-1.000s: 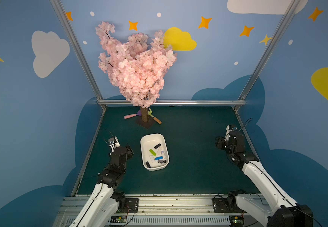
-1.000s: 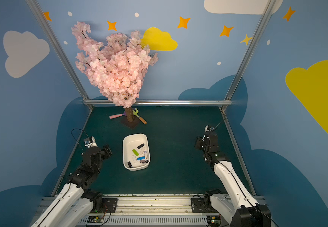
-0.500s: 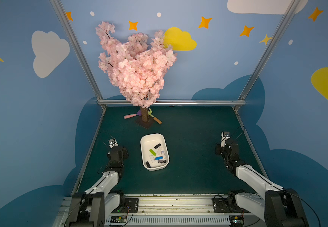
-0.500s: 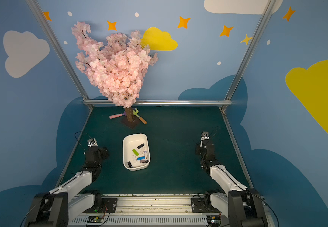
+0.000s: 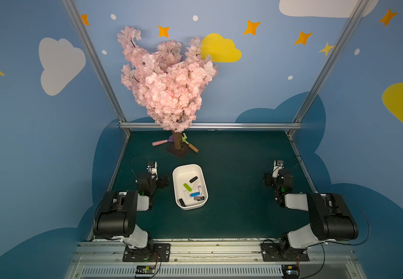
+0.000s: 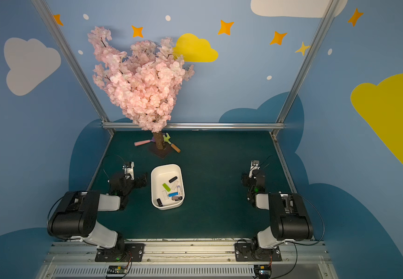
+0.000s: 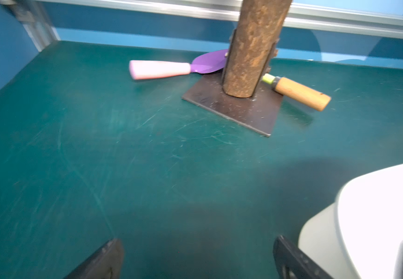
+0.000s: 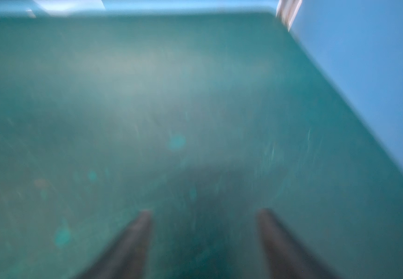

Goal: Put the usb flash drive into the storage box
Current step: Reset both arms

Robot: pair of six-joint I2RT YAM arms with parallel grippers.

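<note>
Box: we see the white rounded plastic storage box point(image 5: 183, 169) on the dark green mat point(image 5: 234, 169).
Drives: assorted small usb flash drives point(image 5: 187, 186) lie inside it.
Left gripper point(image 7: 196, 241): jaws wide, empty.
Right gripper point(image 8: 205, 212): jaws wide, empty.

Mid dark green bench point(image 5: 234, 169): white rounded plastic storage box point(image 5: 187, 166), small plastic usb flash drives point(image 5: 187, 186) inside. Behind it, pink-blossomed artificial tree point(image 5: 169, 84). Pink-handled purple trowel point(image 5: 161, 142) left of trunk point(image 5: 177, 142), wooden-handled fork point(image 5: 192, 147) right.
</note>
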